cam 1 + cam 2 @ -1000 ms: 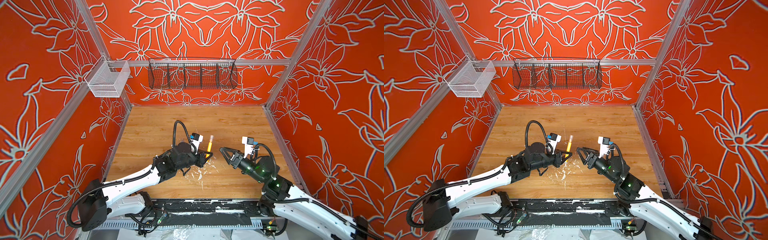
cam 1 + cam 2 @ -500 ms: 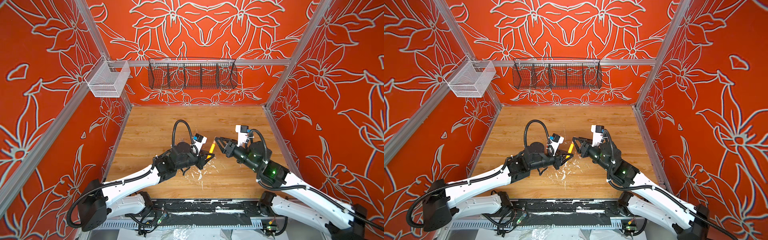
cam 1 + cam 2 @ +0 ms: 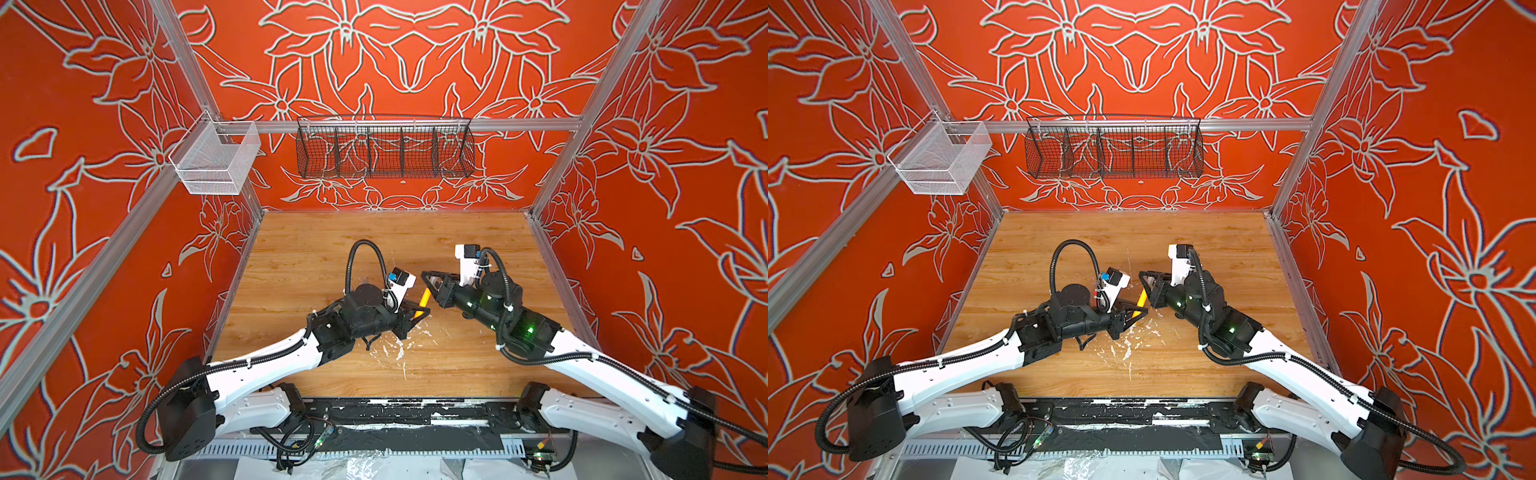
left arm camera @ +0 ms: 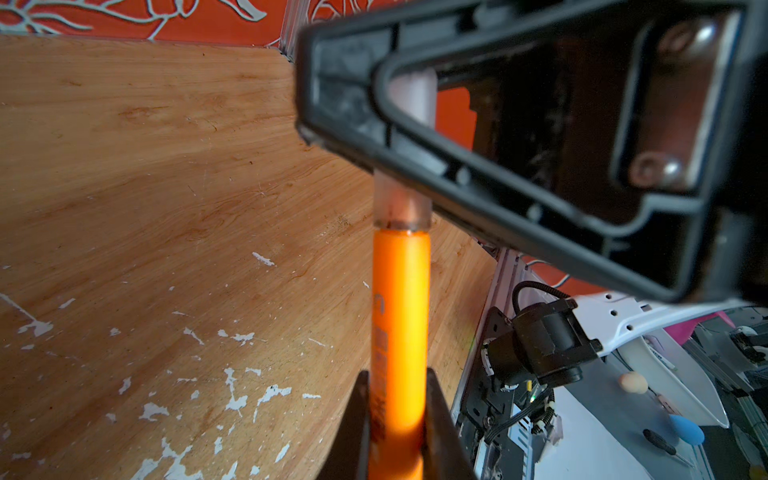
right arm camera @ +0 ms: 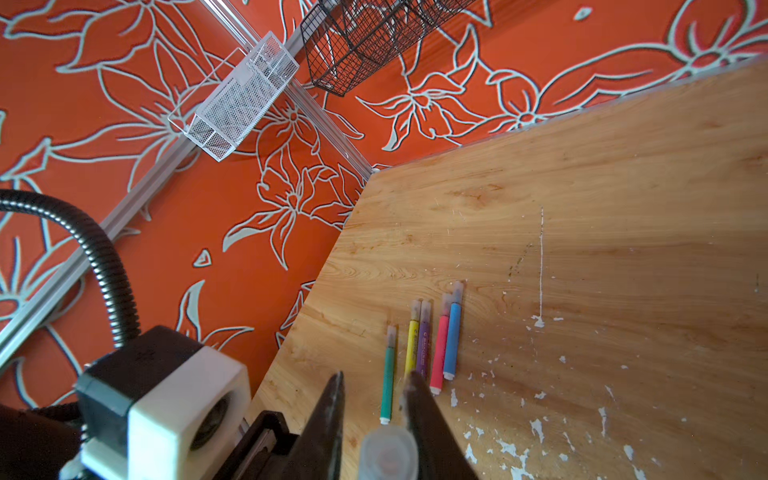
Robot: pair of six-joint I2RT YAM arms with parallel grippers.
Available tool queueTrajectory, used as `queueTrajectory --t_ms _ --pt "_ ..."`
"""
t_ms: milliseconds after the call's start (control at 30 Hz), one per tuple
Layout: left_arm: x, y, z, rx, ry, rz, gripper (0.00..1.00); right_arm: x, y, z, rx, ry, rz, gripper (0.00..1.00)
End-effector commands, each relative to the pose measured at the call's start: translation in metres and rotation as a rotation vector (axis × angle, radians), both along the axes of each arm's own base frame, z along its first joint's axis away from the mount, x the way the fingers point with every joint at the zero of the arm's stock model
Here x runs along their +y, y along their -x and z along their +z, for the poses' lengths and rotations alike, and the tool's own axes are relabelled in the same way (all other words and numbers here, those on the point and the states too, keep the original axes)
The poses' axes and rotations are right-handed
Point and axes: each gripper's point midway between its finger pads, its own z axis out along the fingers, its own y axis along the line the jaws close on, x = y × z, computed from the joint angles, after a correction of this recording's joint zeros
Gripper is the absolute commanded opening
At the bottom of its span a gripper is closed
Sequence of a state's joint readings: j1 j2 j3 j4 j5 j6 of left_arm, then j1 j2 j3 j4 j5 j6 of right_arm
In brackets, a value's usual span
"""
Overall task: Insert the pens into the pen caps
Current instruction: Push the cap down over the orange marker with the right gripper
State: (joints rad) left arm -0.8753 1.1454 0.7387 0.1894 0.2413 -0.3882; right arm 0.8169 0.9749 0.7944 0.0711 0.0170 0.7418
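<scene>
Left pincer: pressed together on the lower barrel of the orange pen, one finger on each side.
Right pincer: pinching the pen cap; the fingers stand on either side of it, narrowed to about its width.
Orange pen: held clear of the counter, between the two pincers. In both top views it runs obliquely from the left pincer up to the right pincer.
Pen cap, left wrist view: the translucent cap sits over the tip end of the orange pen, in line with the barrel, its rim against the orange plastic. A finger of the right pincer crosses in front of it.
Remaining pens, right wrist view: five lie flat on the counter, roughly parallel, near its left edge.
Order: green pen, yellow pen, purple pen, pink pen, blue pen.
Contact: yellow touches purple; pink touches blue; green lies apart.
Cap status: each of the five carries a pale cap on its far end.
Counter surface: wood grain with white flecks scattered below the pincers.
</scene>
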Motion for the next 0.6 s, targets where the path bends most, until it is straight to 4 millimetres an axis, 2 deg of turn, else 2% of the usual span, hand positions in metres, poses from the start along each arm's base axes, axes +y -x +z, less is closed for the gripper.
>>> queueTrajectory --t_ms 0,200,333,567 --pt "-0.004 -0.001 0.01 -0.034 0.027 -0.017 0.0 0.006 0.0 0.017 -0.019 -0.031 0.027 0.23" --pt "-0.005 -0.001 0.01 -0.034 0.027 -0.023 0.0 0.014 -0.001 0.011 0.003 -0.026 0.052 0.15" --pt "-0.004 -0.002 0.007 -0.033 0.017 -0.009 0.0 0.021 0.0 0.008 0.019 -0.038 0.08 0.0" --pt "0.0 -0.004 0.008 -0.035 0.023 0.015 0.0 0.024 0.005 0.0 0.035 -0.068 0.109 0.0"
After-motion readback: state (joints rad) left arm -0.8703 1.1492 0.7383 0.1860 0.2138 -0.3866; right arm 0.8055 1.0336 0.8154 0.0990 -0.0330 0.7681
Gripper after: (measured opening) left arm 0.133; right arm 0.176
